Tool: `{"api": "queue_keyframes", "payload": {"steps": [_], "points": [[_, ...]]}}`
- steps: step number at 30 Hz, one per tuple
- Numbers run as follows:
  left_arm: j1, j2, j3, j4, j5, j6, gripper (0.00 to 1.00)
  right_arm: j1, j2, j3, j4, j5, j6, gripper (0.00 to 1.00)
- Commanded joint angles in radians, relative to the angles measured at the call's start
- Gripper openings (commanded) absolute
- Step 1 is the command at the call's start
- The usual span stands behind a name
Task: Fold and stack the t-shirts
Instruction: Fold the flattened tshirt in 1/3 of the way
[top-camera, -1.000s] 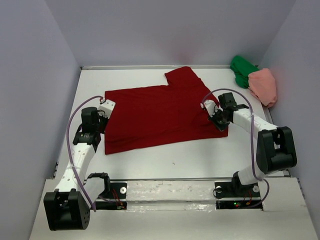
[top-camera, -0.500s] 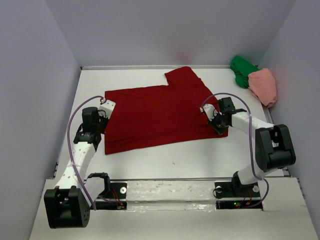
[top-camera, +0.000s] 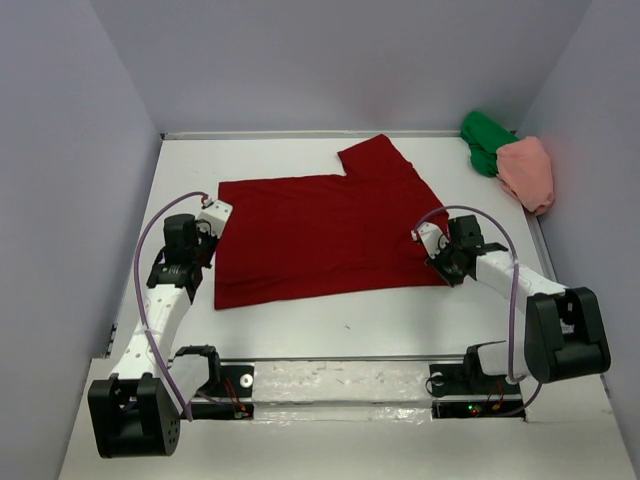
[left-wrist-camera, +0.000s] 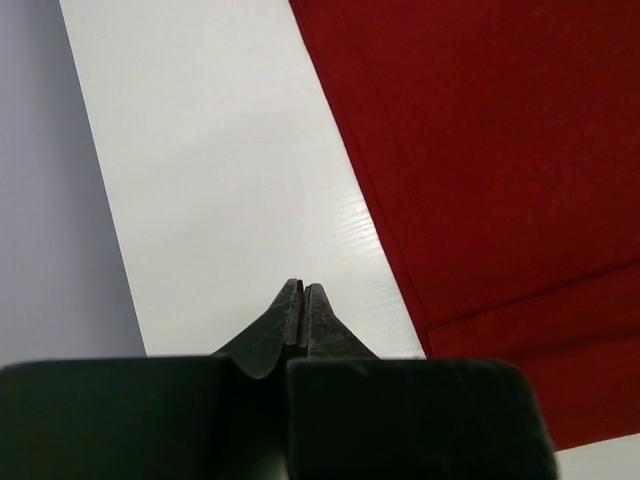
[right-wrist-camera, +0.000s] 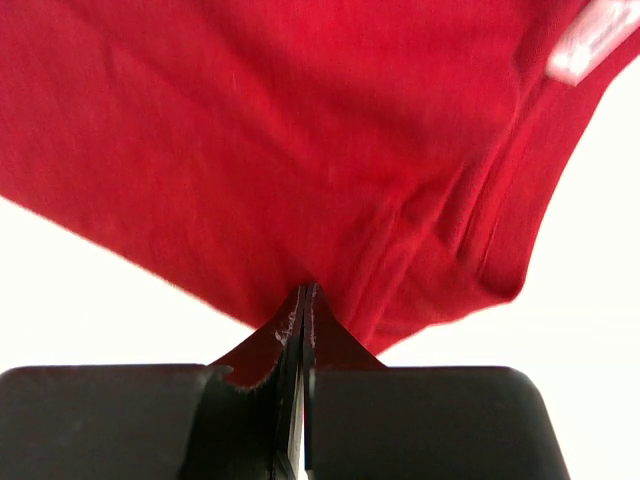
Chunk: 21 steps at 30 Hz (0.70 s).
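The dark red t-shirt (top-camera: 320, 235) lies spread out across the middle of the table, one sleeve pointing to the back. My right gripper (top-camera: 443, 270) is shut on its near right corner, and the cloth (right-wrist-camera: 300, 130) puckers into folds around the fingertips (right-wrist-camera: 305, 290). My left gripper (top-camera: 203, 240) is shut on nothing. It hangs over bare table (left-wrist-camera: 220, 180) just left of the shirt's left edge (left-wrist-camera: 480, 150). The green t-shirt (top-camera: 485, 140) and the salmon pink t-shirt (top-camera: 528, 172) lie crumpled together in the back right corner.
Grey walls (top-camera: 90, 150) close the table in on the left, back and right. Purple cables (top-camera: 145, 250) loop over both arms. The arm bases (top-camera: 330, 385) stand on the rail along the near edge.
My right gripper has moved toward the near right, dragging the red shirt's corner with it. The whole shirt has slid slightly right and lies flatter. The left arm has stayed put.
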Motion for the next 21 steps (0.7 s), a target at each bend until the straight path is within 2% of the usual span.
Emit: {"api": "queue_keyframes", "payload": {"steps": [1,12,21], "points": [[0.003,-0.024,0.01,0.013,0.044,0.01,0.0,-0.008,-0.086,-0.036,-0.062,0.038,0.007,0.0],[0.001,-0.027,0.011,0.002,0.091,0.022,0.0,-0.008,-0.232,-0.044,-0.191,0.058,0.035,0.0],[0.001,-0.049,0.002,0.016,0.101,0.027,0.0,-0.008,-0.135,0.087,-0.168,0.013,0.048,0.0]]}}
